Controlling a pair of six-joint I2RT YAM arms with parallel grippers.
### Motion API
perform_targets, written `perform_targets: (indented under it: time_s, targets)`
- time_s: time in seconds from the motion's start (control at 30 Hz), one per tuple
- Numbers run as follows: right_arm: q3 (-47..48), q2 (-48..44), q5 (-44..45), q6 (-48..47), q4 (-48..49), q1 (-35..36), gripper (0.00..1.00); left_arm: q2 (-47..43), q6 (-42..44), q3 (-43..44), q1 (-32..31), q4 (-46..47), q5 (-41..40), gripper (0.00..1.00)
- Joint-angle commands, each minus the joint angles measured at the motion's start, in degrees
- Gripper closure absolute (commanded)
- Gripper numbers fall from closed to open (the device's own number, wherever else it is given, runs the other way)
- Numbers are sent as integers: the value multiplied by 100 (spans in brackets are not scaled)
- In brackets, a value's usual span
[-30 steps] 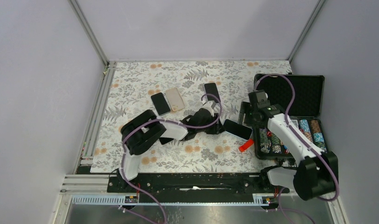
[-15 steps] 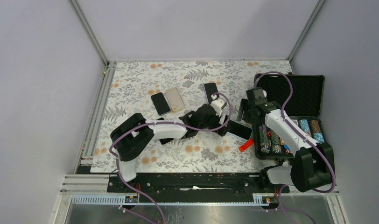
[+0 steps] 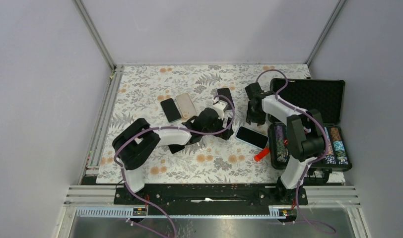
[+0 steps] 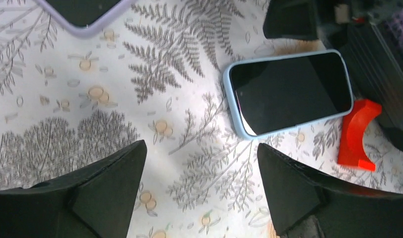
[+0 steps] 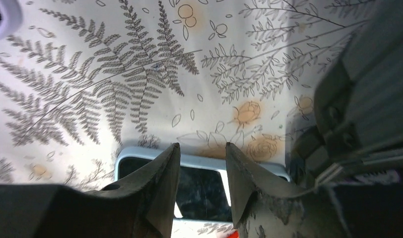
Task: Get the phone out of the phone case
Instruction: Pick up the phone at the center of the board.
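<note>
The floral surface (image 3: 140, 89) is carrying a blue-cased phone (image 3: 252, 137), a red piece (image 3: 260, 154) lying just beside it. Farther back, a black phone (image 3: 170, 110) and a beige phone (image 3: 186, 105) are lying side by side.

The white-and-black left arm (image 3: 162, 133) folds at its elbow and stretches forward and to the right, held low. Its black two-finger left gripper (image 4: 201, 166) points slantwise to the right, more sideways than down, jaws spread wide, holding nothing. The white-and-black right arm (image 3: 284, 109) stands steeply, then bends leftward. Its black right gripper (image 5: 202, 161) hangs downward, fingers only narrowly parted, empty.
</note>
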Motion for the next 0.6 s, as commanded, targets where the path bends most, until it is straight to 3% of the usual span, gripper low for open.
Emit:
perform_targets:
  time_s: [0.0, 0.17, 0.43, 0.57]
  targets:
    - [484, 456, 612, -191, -396, 266, 54, -719, -21, -482, 26, 906, -97, 13]
    - [847, 952, 1095, -379, -900, 699, 53, -1179, 12, -976, 102, 1140, -326, 10]
    - [547, 798, 172, -1067, -1146, 1055, 56, -1723, 361, -1546, 122, 1539, -192, 7]
    - [132, 462, -726, -1611, -1140, 1115, 74, -1748, 596, -1734, 125, 1947, 505, 6]
